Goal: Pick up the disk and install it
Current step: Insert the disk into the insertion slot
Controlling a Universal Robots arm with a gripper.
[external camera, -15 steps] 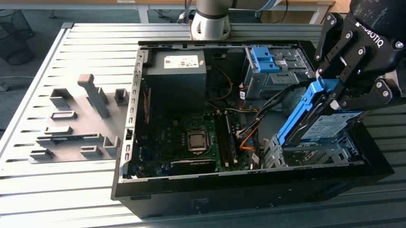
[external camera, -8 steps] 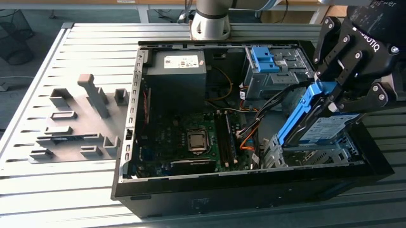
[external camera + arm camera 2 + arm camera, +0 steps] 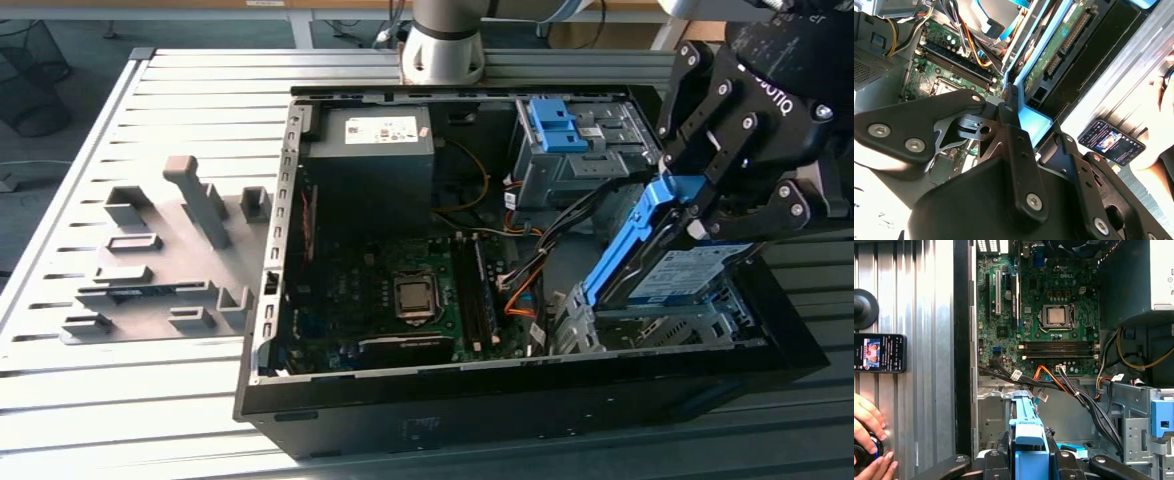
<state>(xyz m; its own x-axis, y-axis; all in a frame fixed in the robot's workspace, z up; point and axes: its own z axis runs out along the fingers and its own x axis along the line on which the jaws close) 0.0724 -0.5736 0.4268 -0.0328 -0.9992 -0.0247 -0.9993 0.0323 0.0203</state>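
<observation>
Disk (image 3: pixel 687 272): silver-grey metal, white-blue paper label. Rails (image 3: pixel 621 250): glossy blue plastic. Fingers (image 3: pixel 1016 150): matt black metal, shiny screw heads. Counter (image 3: pixel 134 375): ribbed bare metal, dull sheen. Computer case (image 3: pixel 534 410): matt black.

ribbed metal table (image 3: pixel 174 110), slats running across the exterior view. grey floor (image 3: pixel 100 35) behind it. black wire bin (image 3: pixel 27 60) on the floor at the exterior view's far left. wood-coloured desk edge (image 3: pixel 200 4) along the back, pale legs under it. strong light glares off the slats at the near left corner.
</observation>
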